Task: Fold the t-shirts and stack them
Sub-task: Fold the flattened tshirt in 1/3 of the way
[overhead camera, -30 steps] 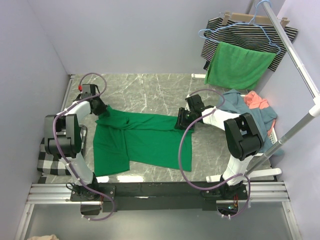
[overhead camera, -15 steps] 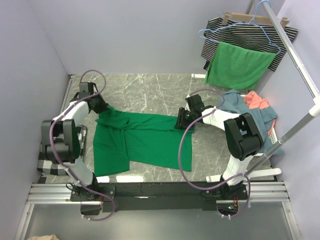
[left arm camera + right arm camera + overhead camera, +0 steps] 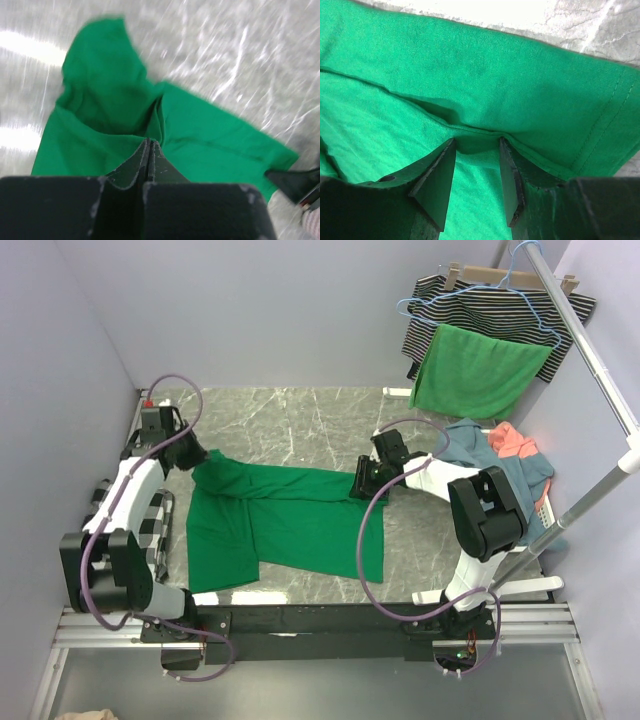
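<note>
An emerald green t-shirt [image 3: 290, 520] lies partly folded on the marble table [image 3: 290, 425]. My left gripper [image 3: 193, 456] is at the shirt's far left corner, shut on a pinch of the green cloth [image 3: 115, 100] that rises to its tips [image 3: 150, 142]. My right gripper [image 3: 362, 480] rests on the shirt's right edge. It is open, its fingertips [image 3: 476, 142] pressed down on the green cloth [image 3: 485, 65] against a folded hem. A dusty blue t-shirt [image 3: 468, 440] and a coral one [image 3: 512, 440] lie heaped at the right.
A clothes rack [image 3: 590, 350] at the far right carries a striped garment [image 3: 500, 305] and a bright green cloth [image 3: 480, 370] on hangers. A black-and-white checked cloth [image 3: 100, 575] lies on the table along its left edge. Walls close in at the left and back.
My left gripper has closed on the shirt's corner and drawn it slightly left, while that arm's elbow swung towards the near left. The right arm has not moved.
</note>
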`<action>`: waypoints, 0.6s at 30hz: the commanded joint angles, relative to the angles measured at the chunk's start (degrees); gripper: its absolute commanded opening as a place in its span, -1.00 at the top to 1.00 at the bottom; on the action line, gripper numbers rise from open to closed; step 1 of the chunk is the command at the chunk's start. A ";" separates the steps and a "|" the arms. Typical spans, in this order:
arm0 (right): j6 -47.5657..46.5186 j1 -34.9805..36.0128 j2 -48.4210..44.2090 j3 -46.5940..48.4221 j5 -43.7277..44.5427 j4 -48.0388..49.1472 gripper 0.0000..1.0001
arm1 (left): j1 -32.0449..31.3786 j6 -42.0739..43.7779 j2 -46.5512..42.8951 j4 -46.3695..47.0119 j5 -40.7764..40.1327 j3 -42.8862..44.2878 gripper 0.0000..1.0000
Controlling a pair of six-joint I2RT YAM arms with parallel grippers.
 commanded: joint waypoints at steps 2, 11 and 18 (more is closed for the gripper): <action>-0.35 0.63 -1.95 -2.94 1.06 -2.09 0.04 | 0.16 2.50 -8.12 -8.42 -0.45 -5.81 0.98; 0.26 2.13 -7.13 -10.05 1.30 -4.64 0.05 | 0.16 3.21 -13.49 -24.60 -6.17 -8.20 0.98; 4.04 2.04 -11.00 -14.19 17.27 -7.54 0.31 | 0.07 2.68 -14.37 -27.86 -8.10 -8.20 0.98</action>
